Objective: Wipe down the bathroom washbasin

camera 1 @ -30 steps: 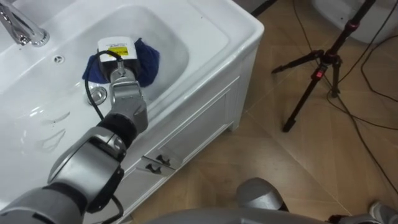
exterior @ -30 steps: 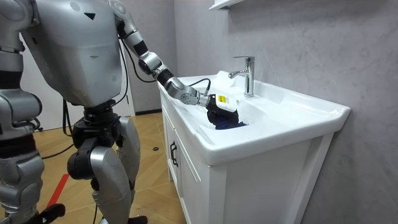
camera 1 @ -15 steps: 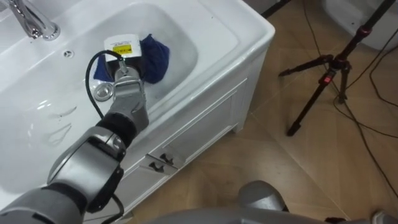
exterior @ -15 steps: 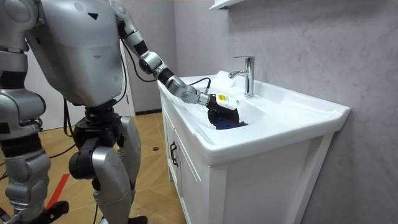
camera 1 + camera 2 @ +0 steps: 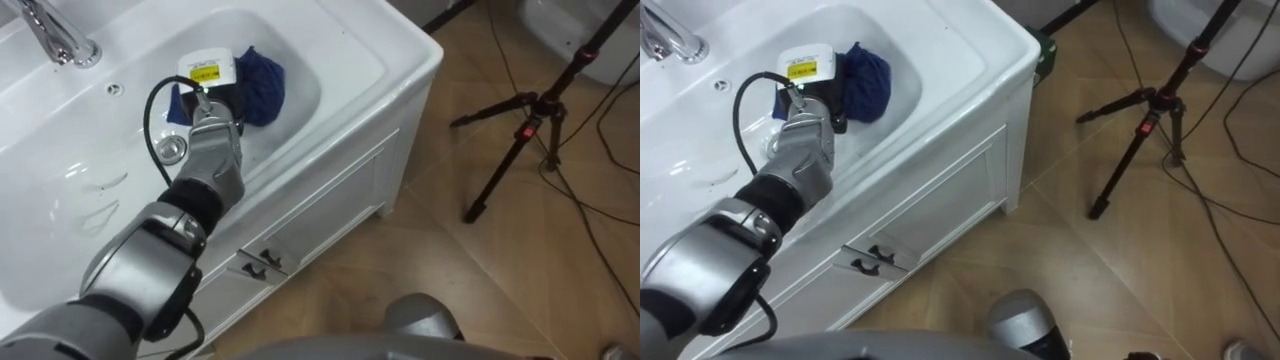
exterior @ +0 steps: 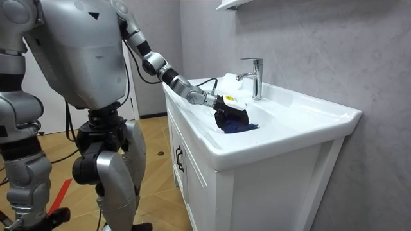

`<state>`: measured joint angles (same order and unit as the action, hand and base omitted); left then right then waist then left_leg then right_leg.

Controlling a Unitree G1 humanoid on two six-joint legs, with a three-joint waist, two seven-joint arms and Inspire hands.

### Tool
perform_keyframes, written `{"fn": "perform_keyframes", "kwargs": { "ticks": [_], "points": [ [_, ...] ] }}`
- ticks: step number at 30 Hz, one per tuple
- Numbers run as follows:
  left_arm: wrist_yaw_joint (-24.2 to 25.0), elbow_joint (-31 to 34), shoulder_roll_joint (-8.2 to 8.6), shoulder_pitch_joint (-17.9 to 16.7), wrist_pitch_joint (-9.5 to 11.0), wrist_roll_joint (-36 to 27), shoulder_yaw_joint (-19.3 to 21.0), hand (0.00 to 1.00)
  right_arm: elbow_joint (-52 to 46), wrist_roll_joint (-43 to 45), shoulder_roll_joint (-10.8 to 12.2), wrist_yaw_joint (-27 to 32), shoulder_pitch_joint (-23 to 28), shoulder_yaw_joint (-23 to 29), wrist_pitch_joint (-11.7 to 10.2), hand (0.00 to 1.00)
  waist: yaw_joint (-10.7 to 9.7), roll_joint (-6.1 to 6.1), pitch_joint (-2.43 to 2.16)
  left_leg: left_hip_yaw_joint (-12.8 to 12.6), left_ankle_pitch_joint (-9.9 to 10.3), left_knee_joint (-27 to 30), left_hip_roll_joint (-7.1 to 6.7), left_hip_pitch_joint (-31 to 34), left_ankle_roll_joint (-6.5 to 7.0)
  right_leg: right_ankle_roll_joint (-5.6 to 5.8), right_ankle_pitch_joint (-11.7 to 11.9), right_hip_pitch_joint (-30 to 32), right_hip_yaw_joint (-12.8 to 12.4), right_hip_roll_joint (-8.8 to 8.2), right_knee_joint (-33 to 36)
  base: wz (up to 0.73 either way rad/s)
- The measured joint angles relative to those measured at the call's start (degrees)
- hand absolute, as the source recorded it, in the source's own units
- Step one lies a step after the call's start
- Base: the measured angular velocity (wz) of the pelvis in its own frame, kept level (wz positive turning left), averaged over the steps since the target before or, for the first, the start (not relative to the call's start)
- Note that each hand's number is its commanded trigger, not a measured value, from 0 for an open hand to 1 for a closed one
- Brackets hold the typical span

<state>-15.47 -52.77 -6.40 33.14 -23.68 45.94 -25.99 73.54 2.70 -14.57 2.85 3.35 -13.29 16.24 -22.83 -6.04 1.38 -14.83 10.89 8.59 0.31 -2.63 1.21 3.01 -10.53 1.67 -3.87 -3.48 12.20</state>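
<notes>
A white basin [image 5: 395, 62] tops a white cabinet in front of me. My left arm reaches down into its bowl. My left hand [image 5: 208, 82], with a white tag on its back, is shut on a bunched dark blue cloth [image 5: 262, 85] and presses it to the bowl's far side. In the room view the cloth [image 6: 236, 123] hangs just under the hand [image 6: 226, 104], below the faucet [image 6: 255, 76]. The drain [image 5: 170, 150] lies just on the near side of the hand. My right arm hangs at my side, its hand [image 6: 38, 220] at the room view's bottom edge.
The chrome faucet [image 5: 55, 35] stands at the basin's back left. The cabinet front has dark handles [image 5: 258, 262]. A black tripod [image 5: 520, 120] and cables stand on the wooden floor to the right. I stand close against the cabinet's front.
My left hand has moved only a little, and the cloth is still in nearly the same spot. The eye view has shifted a little as well.
</notes>
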Motion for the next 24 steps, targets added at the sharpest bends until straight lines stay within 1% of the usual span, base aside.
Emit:
{"fn": "perform_keyframes", "kwargs": {
  "ticks": [2,6,7,9,10,15,17,18,19,20,21,24],
  "points": [
    [0.0,0.5,0.65,0.0,0.3,-0.4,1.0,1.0,0.0,0.0,0.1,0.3,0.1,0.0,0.0,0.0,0.0,-0.04,0.02,0.0,0.0,0.0,0.1,-0.3,-0.03,-0.02,0.2,-0.5,0.0,0.1,-0.5,0.0],
    [0.0,2.7,1.47,0.0,1.6,-0.3,2.2,1.0,0.2,0.1,0.4,0.8,0.4,0.0,0.0,0.0,1.5,-0.01,0.04,0.0,0.1,-0.4,0.33,-0.6,-0.15,-0.13,0.4,-1.0,-0.2,0.46,-0.5,-0.02],
    [0.0,2.7,1.51,0.0,1.8,-0.3,2.2,1.0,0.2,0.2,0.4,1.1,0.4,0.0,-0.2,0.0,1.7,0.15,0.15,0.1,0.1,-0.4,0.35,-0.7,-0.15,-0.14,0.4,-1.1,-0.2,0.48,-0.6,0.04],
    [0.2,2.7,1.52,0.0,2.1,-0.3,2.2,1.0,0.1,0.3,0.6,1.4,0.4,0.1,-0.3,0.0,1.7,0.18,0.16,0.5,0.1,-0.4,0.32,-0.8,-0.15,-0.14,0.4,-1.3,0.0,0.47,-0.6,0.03],
    [0.4,2.7,1.56,0.0,2.2,-0.3,2.2,1.0,0.1,0.5,0.9,1.4,0.5,0.1,-0.3,0.0,1.6,0.37,0.28,0.7,0.1,-0.4,0.3,-0.9,-0.15,-0.14,0.4,-1.6,0.1,0.47,-0.7,0.05],
    [1.1,2.7,1.53,0.0,2.8,-0.3,2.2,1.0,0.1,1.4,1.6,1.3,0.6,0.1,-0.3,0.0,1.7,0.3,0.23,0.9,0.1,-0.4,0.27,-1.1,-0.15,-0.14,0.5,-1.9,0.2,0.45,-1.6,0.01],
    [1.2,2.8,1.53,0.0,2.9,-0.3,2.2,1.0,0.1,1.5,1.6,1.3,0.5,0.1,-0.3,0.0,1.8,0.09,0.03,0.9,0.1,-0.4,0.25,-1.1,-0.15,-0.14,0.5,-1.9,0.2,0.42,-1.6,0.0],
    [1.5,2.9,1.53,0.0,3.0,-0.1,2.2,1.0,0.1,1.9,1.7,1.3,0.6,0.1,-0.3,0.0,2.0,0.28,0.14,0.8,0.1,-0.4,0.25,-1.1,-0.15,-0.14,0.5,-1.9,0.2,0.42,-1.6,0.0],
    [2.2,3.9,1.28,-0.4,3.0,0.0,2.1,1.0,0.1,2.3,1.7,1.3,0.6,0.1,-0.3,0.0,2.2,0.16,0.06,0.7,0.1,-0.3,0.25,-1.1,-0.15,-0.14,0.5,-1.9,0.1,0.43,-1.6,-0.04],
    [2.5,4.4,1.05,-0.7,3.0,0.2,2.0,1.0,0.1,2.4,1.7,1.3,0.5,0.1,-0.3,0.0,2.4,0.21,0.07,0.7,0.1,-0.3,0.25,-1.2,-0.15,-0.14,0.5,-1.9,0.0,0.44,-1.6,-0.08],
    [2.6,5.9,0.66,-1.9,3.0,1.0,1.9,1.0,0.1,2.4,1.7,1.3,0.5,0.3,-0.3,0.0,2.5,0.58,0.31,0.7,0.1,-0.3,0.26,-1.4,-0.15,-0.14,0.5,-2.0,-0.2,0.46,-1.5,-0.09],
    [3.4,8.1,0.22,-4.5,3.0,1.9,0.8,1.0,0.1,2.3,1.8,1.0,0.7,0.5,0.0,0.0,2.6,0.77,0.34,0.6,0.1,-0.3,0.28,-2.5,-0.15,-0.14,0.5,-2.9,-0.4,0.48,-1.7,-0.05]
  ]
}}
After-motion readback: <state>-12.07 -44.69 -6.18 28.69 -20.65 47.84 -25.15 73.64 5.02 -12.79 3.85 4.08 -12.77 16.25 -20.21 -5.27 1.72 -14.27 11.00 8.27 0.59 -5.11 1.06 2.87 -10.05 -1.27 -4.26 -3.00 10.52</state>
